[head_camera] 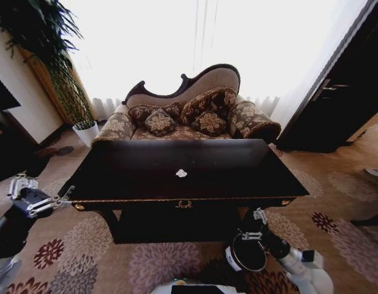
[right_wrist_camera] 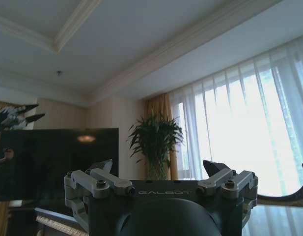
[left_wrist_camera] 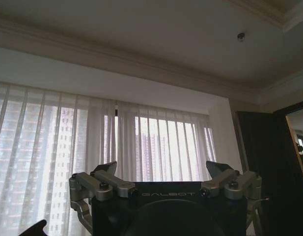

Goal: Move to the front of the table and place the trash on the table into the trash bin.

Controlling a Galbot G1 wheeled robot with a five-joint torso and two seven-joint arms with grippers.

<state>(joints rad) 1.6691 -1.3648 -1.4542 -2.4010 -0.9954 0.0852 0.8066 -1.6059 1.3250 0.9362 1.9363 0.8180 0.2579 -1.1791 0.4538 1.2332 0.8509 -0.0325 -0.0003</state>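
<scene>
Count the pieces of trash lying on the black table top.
1. A small crumpled white paper scrap lies near the middle of the table, toward its front edge. The glossy dark top could hide other dark items.

Table (head_camera: 115, 177) sits centre, w/ paper scrap (head_camera: 181, 173) on top, mid-near. Sofa (head_camera: 189, 113) behind it, plant pot (head_camera: 86, 131) far left. Trash bin (head_camera: 247, 252) on floor near-right, below table's front edge.
</scene>
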